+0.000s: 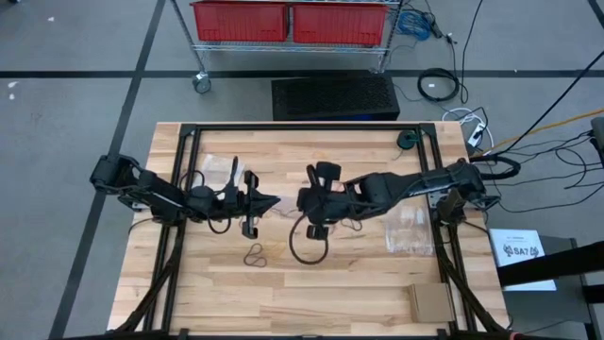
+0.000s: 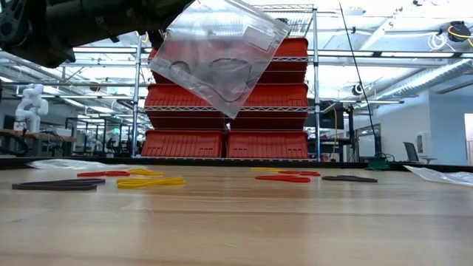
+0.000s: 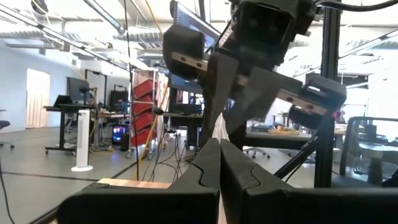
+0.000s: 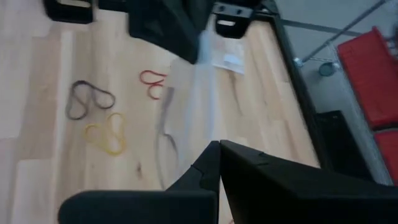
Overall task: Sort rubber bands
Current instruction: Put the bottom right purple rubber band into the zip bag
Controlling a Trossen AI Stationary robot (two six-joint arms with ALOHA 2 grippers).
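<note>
Jaws shut, both grippers (image 1: 288, 202) pinching bag (image 2: 218, 55), tilted.

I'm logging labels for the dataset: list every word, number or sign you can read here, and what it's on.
"SA7", roughly, on the white sheet lying on the floor right of the table in the high view; its smaller print is too small to read.
The white patch on the clear plastic bag held up above the table is too blurred to read.
Nothing legible on the red bins or the rubber bands.

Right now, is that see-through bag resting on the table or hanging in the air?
Apart. In the low view the clear bag hangs well above the wooden table, with shelves visible in the gap beneath it.
</note>
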